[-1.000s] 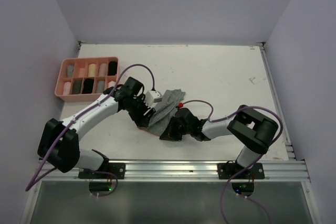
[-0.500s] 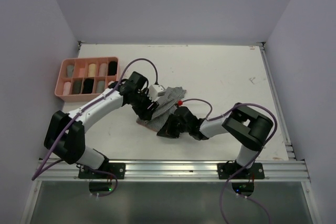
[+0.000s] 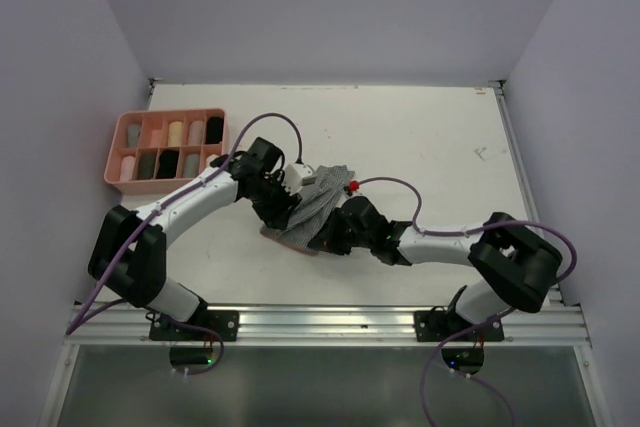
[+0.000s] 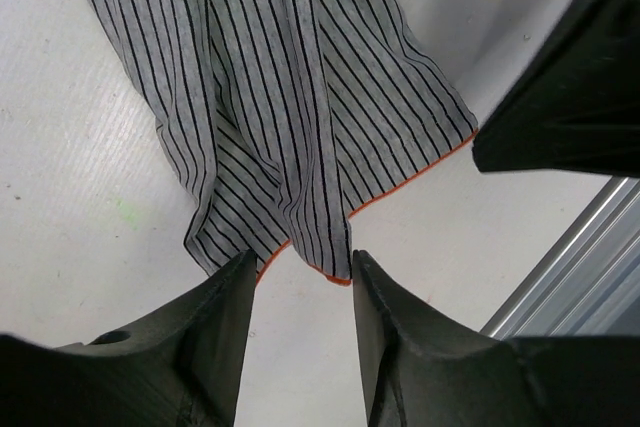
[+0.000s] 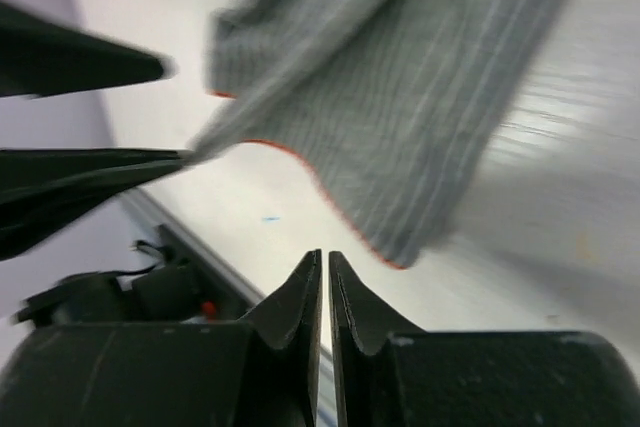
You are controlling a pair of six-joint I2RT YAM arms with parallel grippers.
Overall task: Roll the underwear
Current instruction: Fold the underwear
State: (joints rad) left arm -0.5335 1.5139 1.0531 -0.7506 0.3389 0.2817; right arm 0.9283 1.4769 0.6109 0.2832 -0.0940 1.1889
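Left end effector [image 4: 300,269], half spread and empty, has edged up to the orange hem of the grey striped underwear [image 4: 290,97] bunched mid-worktop [image 3: 430,137], while the right end effector [image 5: 325,259], nearly pressed together, hangs just short of it, so rolling looks unstarted.

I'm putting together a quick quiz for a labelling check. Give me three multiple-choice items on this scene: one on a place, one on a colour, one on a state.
1. Where on the table does the tray sit?
A. far left
B. near right
C. centre

2. What colour is the underwear's trim?
A. blue
B. orange
C. green

3. How do the left gripper's jaws stand?
A. pressed shut
B. apart
C. hidden

Key:
1. A, the top view shows it by the far left corner.
2. B, an orange line edges the stripes.
3. B, the left wrist view shows a gap between the fingers.
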